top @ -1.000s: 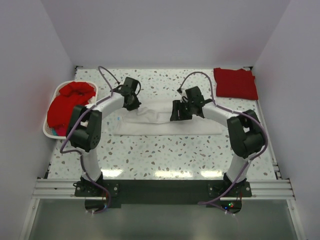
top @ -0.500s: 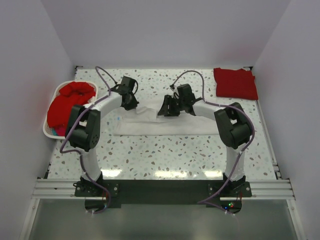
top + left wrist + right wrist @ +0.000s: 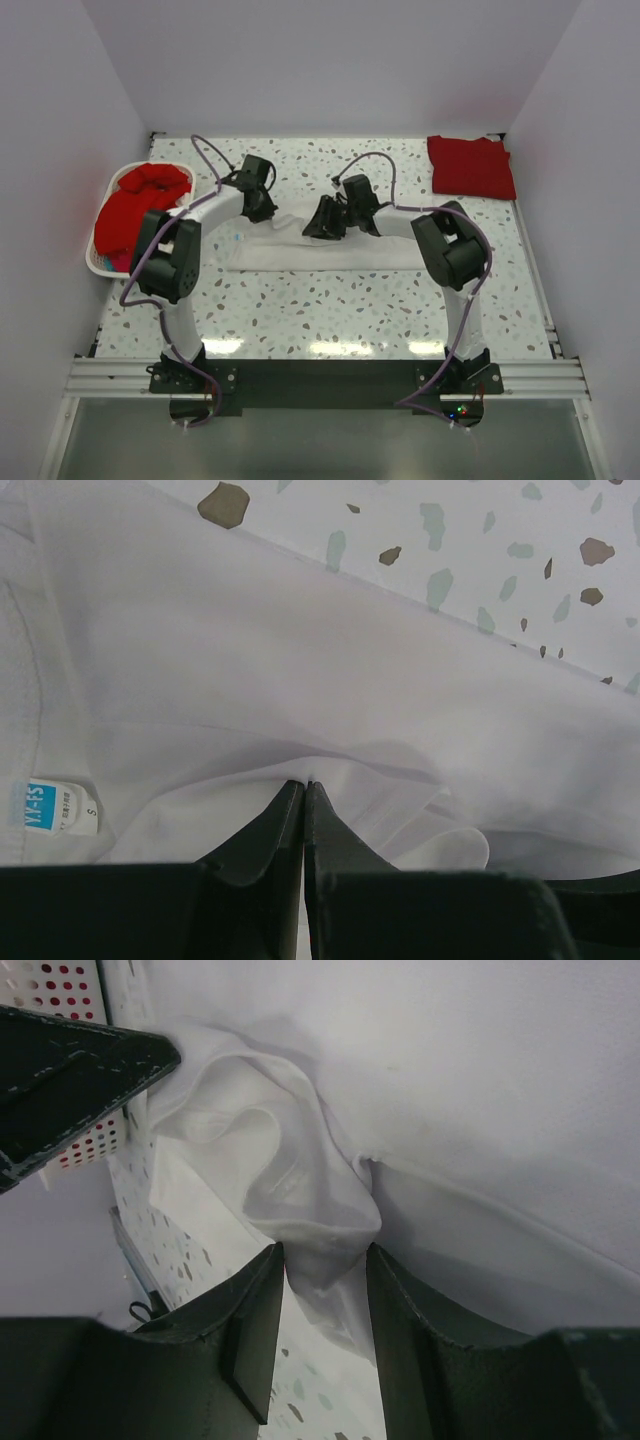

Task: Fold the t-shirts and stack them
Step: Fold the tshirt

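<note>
**Top view.** Found the white t-shirt [image 3: 335, 252] laid out as a long flat band on the speckled, terrazzo-patterned table [image 3: 330, 315], under both sets of fingers. Saw the left gripper [image 3: 264, 210] down on the band's far left corner and the right gripper [image 3: 314, 227] near it, well in from the far edge. Noted an oval white plastic basket [image 3: 97, 262] well left of the left fingers, heaped with crumpled red t-shirts [image 3: 135, 205]. Noted a folded red t-shirt [image 3: 472, 166] lying flat, well right of the right fingers. Could not read finger states here, with wrist bodies and lilac cables in the way.

**Left wrist view.** Recorded black fingers pressed together, pinching a thin ridge of white cloth at the tips. Smooth matte knit, with soft creases fanning out from the pinch. Small blue-and-white neck label [image 3: 55, 807] left of the fingers. Loose rolled fold just right of the tips, bare speckled tabletop beyond the cloth.

**Right wrist view.** Found fingers parted, with a bunched, hanging fold of the white cloth in the gap, brushing both inner faces but not yet clamped. Saw the dark wedge of the left gripper beyond and left of the tips, partly blocking the perforated basket wall, with red visible through the holes.
</note>
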You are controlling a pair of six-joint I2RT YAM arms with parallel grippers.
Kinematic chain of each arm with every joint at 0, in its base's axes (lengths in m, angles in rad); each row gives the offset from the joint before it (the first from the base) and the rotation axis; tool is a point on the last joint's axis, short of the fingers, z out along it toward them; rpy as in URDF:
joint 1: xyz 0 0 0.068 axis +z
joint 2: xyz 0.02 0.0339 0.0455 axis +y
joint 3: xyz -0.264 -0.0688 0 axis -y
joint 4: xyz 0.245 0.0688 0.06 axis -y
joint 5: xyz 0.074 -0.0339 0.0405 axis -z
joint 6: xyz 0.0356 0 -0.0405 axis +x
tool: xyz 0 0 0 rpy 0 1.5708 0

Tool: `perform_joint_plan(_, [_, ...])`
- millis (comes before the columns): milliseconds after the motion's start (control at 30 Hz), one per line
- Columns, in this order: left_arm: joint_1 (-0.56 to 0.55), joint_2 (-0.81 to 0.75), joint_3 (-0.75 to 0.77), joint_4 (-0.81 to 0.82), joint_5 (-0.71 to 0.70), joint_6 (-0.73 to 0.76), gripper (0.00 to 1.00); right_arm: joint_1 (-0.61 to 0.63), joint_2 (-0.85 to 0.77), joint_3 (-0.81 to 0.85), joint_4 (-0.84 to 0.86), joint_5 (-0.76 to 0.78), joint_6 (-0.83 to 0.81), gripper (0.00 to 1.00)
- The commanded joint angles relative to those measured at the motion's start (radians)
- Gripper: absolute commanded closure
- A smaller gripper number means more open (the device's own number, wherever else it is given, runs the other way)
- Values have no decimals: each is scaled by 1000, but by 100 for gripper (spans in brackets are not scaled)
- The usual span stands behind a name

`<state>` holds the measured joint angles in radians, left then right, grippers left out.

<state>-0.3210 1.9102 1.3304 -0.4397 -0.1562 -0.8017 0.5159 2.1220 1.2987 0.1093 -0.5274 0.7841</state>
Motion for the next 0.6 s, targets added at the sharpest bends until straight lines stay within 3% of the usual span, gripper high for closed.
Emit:
perform_joint_plan(0, [8, -65, -11, 19, -6, -5, 92, 3, 9, 47, 92, -40, 47, 58])
perform_joint_plan(567, [19, -106, -28, 18, -28, 2, 92, 3, 0, 93, 86, -26, -49, 55])
